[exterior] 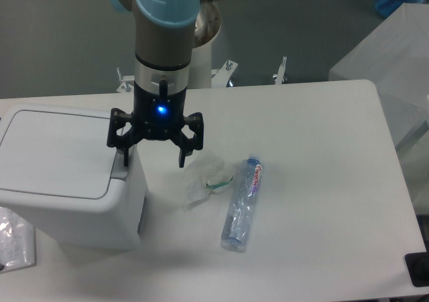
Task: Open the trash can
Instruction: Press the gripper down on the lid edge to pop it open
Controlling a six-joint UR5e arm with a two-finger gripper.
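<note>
White surface (315, 181), near left edge: a clear bag with small dark specks (13, 243), partly cut off. Just behind it the trash can (64, 181), boxy white, at the left side of the surface, lid flat and shut, grey push tab (119, 170) on its right edge. Right of the bin, a crushed clear plastic bottle (242, 203) lying on its side, label end pointing away. Just left of the bottle a crumpled clear wrapper (204, 179) with a bit of green in it. Pincer (154, 161) black, blue light lit, pointing down, fingers spread wide with nothing between them; left-hand finger sits right at the grey tab, contact can't be confirmed; other finger hangs over the surface near the wrapper. Grey and light blue arm (164, 27) rises up out of frame. Far back: metal clamps (231, 65) on the rear edge, grey floor.
</note>
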